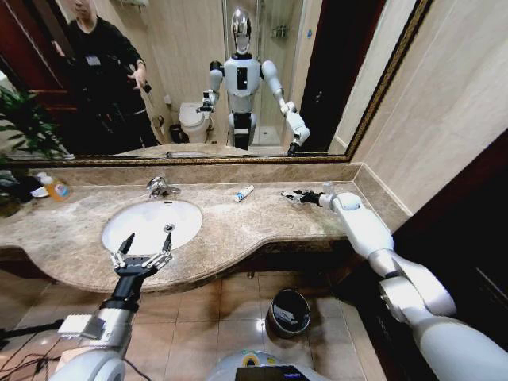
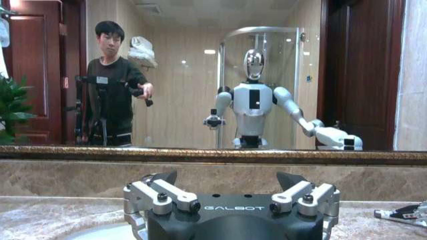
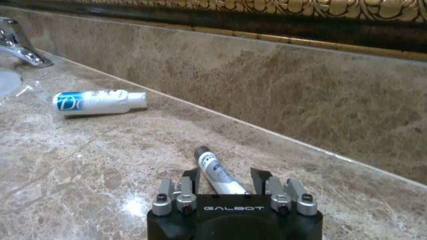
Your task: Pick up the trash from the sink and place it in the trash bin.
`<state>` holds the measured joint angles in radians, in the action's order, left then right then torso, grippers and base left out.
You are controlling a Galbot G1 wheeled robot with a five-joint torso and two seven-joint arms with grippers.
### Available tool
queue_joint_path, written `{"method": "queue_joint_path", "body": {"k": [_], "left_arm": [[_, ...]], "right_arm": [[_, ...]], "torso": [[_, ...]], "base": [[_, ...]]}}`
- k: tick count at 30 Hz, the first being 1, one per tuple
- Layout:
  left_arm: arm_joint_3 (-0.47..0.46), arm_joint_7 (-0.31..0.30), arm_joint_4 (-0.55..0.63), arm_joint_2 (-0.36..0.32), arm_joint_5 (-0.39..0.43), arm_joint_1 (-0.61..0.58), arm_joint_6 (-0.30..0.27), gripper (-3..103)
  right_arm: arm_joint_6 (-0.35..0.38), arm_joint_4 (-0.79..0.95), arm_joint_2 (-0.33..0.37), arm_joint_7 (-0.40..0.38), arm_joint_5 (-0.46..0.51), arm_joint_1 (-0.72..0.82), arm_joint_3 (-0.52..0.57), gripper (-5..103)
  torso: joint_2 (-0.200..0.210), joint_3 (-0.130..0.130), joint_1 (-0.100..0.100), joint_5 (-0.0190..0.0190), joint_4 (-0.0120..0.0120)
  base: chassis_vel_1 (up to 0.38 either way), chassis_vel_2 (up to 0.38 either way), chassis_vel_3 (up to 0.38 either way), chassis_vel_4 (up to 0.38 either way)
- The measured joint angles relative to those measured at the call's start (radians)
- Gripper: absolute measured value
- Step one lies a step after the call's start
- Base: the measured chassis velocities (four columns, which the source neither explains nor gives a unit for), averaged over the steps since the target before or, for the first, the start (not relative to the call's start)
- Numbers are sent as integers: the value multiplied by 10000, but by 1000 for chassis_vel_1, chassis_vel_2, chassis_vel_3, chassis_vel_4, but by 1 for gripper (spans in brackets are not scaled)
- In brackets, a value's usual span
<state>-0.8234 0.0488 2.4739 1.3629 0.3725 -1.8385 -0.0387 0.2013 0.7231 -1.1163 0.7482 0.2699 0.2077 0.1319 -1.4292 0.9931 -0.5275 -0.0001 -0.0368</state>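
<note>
While "GALBOT" marks it, right pincer [image 3: 225, 189] closes on tube [image 3: 215, 172] | left pincer [image 1: 142, 248] spread, empty

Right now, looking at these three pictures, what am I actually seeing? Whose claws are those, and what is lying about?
You see a two-armed robot at a bathroom counter; the figure in the mirror is its own reflection. One picture comes from a camera on its head, the other two from cameras on its wrists. The left gripper hangs open over the front rim of the white sink. The right gripper reaches along the marble counter, its fingers either side of a small grey-and-white tube; whether they pinch it, I cannot tell. A white tube with blue print lies nearer the faucet. The trash bin stands on the floor.
</note>
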Motion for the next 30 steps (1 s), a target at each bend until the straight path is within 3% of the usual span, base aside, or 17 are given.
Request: {"method": "queue_joint_path", "body": {"k": [6,14,27,30], "left_arm": [[0,0,0,0,0,0,0,100],[0,0,0,0,0,0,0,100],[0,0,0,0,0,0,0,100],[0,0,0,0,0,0,0,100]], "right_arm": [[-41,-67,46,40,-35,-36,5,50],[-33,-67,142,237,-86,-47,-5,35],[-20,100,85,258,-186,155,33,38],[32,190,83,223,-189,155,35,33]], "torso": [[0,0,0,0,0],[0,0,0,0,0],[0,0,0,0,0],[0,0,0,0,1]], "base": [[0,0,0,0],[0,0,0,0],[0,0,0,0],[0,0,0,0]]}}
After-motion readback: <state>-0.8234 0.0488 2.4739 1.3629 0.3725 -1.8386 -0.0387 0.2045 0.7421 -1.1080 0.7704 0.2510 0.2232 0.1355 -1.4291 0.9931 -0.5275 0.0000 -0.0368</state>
